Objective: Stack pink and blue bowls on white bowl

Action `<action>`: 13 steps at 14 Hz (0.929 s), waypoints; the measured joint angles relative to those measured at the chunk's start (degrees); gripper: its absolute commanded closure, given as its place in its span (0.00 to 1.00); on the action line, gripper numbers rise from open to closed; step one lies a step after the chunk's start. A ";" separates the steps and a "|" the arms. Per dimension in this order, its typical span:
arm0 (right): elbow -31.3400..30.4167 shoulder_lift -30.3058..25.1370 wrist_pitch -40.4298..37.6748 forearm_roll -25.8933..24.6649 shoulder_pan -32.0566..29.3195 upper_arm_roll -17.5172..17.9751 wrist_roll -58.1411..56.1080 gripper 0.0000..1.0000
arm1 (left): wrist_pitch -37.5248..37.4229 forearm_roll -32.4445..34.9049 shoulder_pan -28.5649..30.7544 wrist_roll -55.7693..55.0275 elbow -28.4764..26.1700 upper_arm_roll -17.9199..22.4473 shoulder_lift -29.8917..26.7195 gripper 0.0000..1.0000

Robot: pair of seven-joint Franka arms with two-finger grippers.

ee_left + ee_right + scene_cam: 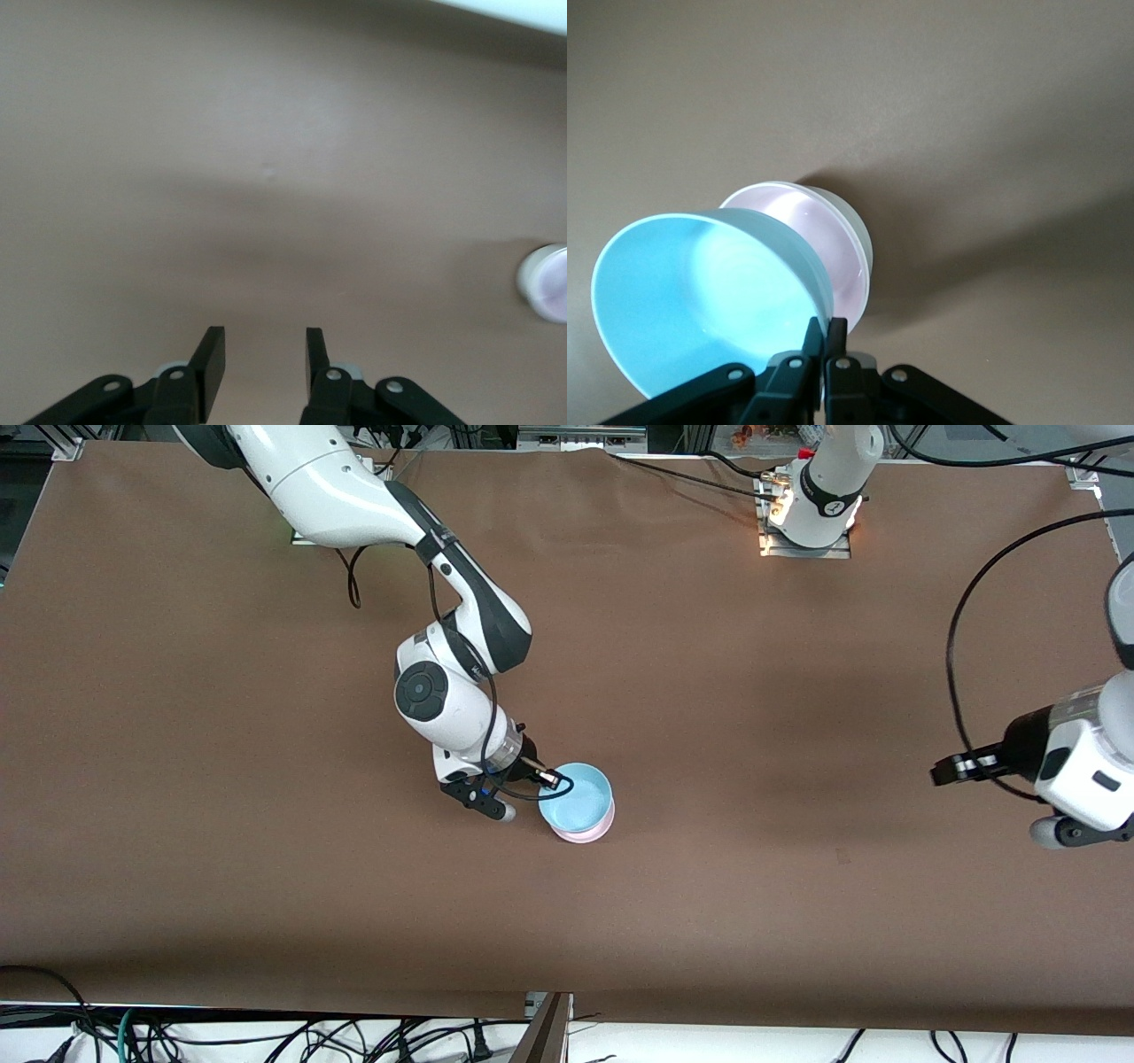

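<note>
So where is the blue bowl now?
The right gripper holds the blue bowl by its rim, over the pink bowl, around the table's middle.

Right tool (823,341) pinching blue bowl (700,297) rim above pink bowl (824,239).

brown-covered table (709,691), tangled black cables (266,1036) along its camera-side edge, soft overhead light

Even, fairly bright overhead light; a broad soft shadow bands the table (266,921) nearest the front camera; white glare flares at the left arm's base (808,514); the left wrist view is soft, the bowl stack (547,282) blurred.
</note>
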 measured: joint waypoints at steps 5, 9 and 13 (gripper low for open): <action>0.18 1.12 0.36 -0.01 0.86 -0.05 0.00 1.00 | -6.12 4.08 0.16 7.00 -0.07 -0.04 -4.20 0.49; 0.19 1.18 0.36 -0.30 0.87 -0.29 -0.01 1.00 | -6.43 3.26 0.99 9.47 -6.20 0.02 -11.22 0.49; 0.19 1.40 0.36 -0.60 0.88 -0.35 -0.02 1.00 | -0.29 -1.09 -2.71 11.45 -19.00 6.87 -19.07 0.49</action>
